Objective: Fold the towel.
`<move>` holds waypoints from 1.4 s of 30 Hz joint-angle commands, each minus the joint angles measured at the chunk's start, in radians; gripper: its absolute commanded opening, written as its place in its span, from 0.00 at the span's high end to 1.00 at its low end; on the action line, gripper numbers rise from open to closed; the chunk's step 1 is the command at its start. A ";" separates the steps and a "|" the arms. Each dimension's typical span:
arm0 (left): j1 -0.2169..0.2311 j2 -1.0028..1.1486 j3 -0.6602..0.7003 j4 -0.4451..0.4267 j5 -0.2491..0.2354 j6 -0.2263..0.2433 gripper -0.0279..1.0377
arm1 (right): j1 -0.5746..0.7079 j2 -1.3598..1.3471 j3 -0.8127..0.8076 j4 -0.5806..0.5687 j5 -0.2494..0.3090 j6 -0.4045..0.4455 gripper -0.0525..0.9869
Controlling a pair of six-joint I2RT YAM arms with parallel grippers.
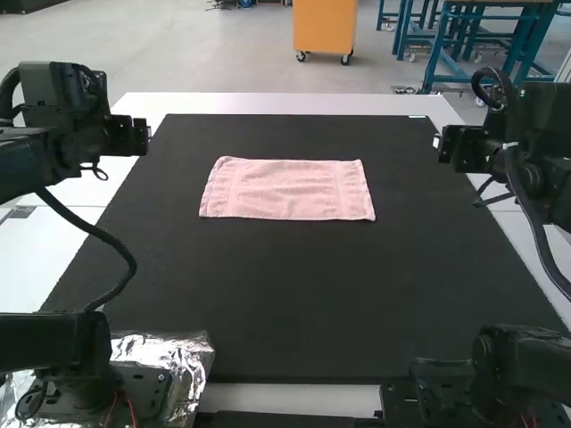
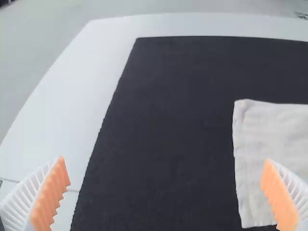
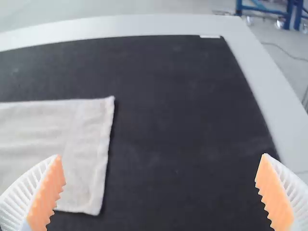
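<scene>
Here's the white table (image 1: 268,103), with a big black mat (image 1: 285,294) laid flat across it and pale borders showing along the far, left and right sides. And there, toward the mat's far side, lies the pink towel (image 1: 287,189), flat and wider than it is deep! Crumpled silver foil (image 1: 183,353) sits at the near left, by the mat's corner.
</scene>
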 commanded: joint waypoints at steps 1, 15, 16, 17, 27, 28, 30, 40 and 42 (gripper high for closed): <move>-0.024 0.119 0.103 -0.066 0.090 -0.083 0.10 | 0.003 0.133 0.029 -0.028 -0.079 0.087 0.08; -0.070 0.555 0.206 0.011 0.190 -0.137 0.08 | 0.088 0.618 0.233 0.053 -0.149 0.045 0.08; -0.068 0.582 0.215 0.026 0.189 -0.137 0.07 | 0.099 0.646 0.250 0.062 -0.149 0.042 0.08; -0.070 0.607 0.225 0.043 0.187 -0.140 0.07 | 0.108 0.670 0.267 0.076 -0.145 0.035 0.08; -0.070 0.797 0.346 0.138 0.166 -0.101 0.08 | 0.174 0.936 0.402 0.180 -0.086 0.018 0.08; -0.070 0.812 0.360 0.146 0.156 -0.095 0.08 | 0.174 0.959 0.416 0.188 -0.088 0.018 0.08; -0.070 0.846 0.393 0.155 0.138 -0.087 0.08 | 0.176 1.005 0.453 0.197 -0.083 0.016 0.08; -0.090 1.027 0.568 0.163 0.090 -0.031 0.08 | 0.167 1.246 0.700 0.202 -0.082 -0.011 0.08; -0.090 1.061 0.601 0.158 0.084 -0.023 0.08 | 0.164 1.282 0.747 0.199 -0.082 -0.013 0.08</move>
